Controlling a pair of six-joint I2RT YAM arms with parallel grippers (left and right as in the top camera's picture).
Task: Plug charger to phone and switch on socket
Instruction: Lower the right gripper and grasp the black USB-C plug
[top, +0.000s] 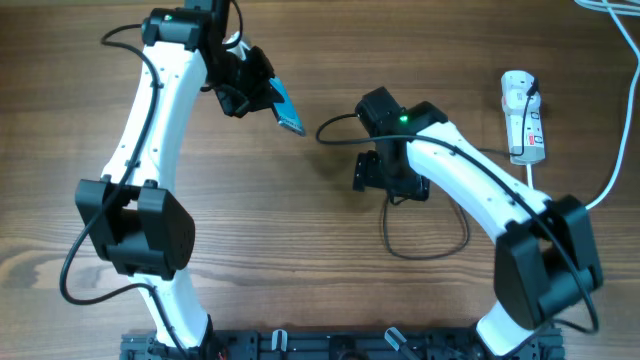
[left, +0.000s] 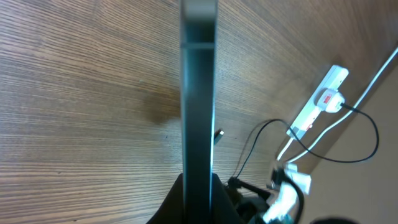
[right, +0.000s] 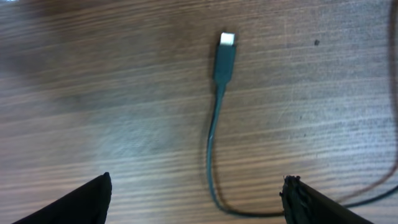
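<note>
Close in, the right gripper (right: 198, 186) hovers with fingers spread wide, the charger (right: 217, 93) flat on the table (right: 93, 93) at its twelve o'clock. Out at ten o'clock, the left gripper (top: 262, 92) pinches the phone (top: 287, 108), tilted. The socket (top: 523, 118) lies at two o'clock.

Table (top: 300, 310) is showing matt wood grain; socket (top: 524, 125) is looking smooth white plastic; charger (right: 224, 63) tip's gleaming metal; phone (left: 199, 112) edge is looking glossy.
</note>
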